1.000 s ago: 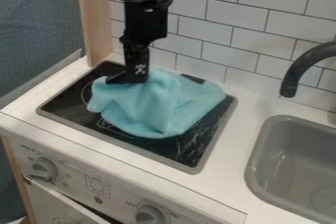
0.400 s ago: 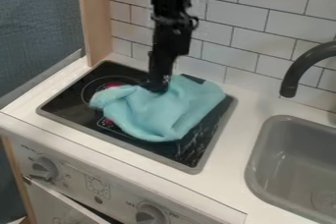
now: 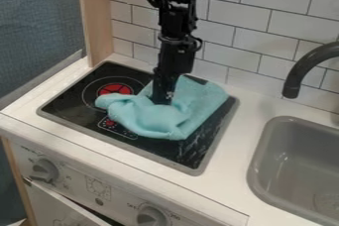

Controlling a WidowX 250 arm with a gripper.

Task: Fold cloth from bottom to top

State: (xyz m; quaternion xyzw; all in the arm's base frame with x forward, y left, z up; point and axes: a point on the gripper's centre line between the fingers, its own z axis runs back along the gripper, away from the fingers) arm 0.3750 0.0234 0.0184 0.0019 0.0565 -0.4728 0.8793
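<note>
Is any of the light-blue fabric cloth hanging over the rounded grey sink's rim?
No, the cloth lies on the flat black stovetop, with a strip of white counter between it and the sink.

The camera view looks from above and in front of the toy kitchen's counter point(image 3: 242, 126), angled down steeply and facing across it toward the tiled wall point(image 3: 271, 2) from 12 to 2 o'clock, its line turned somewhat toward the back corner at 11. It stands near enough that the cooktop point(image 3: 69, 103), just toward 8 o'clock from the middle, fits whole, while the edge cuts off the sink point(image 3: 291, 143) at 4 o'clock, the faucet point(image 3: 301, 69) at 2 and the knob panel point(image 3: 79, 183) at 7.
</note>
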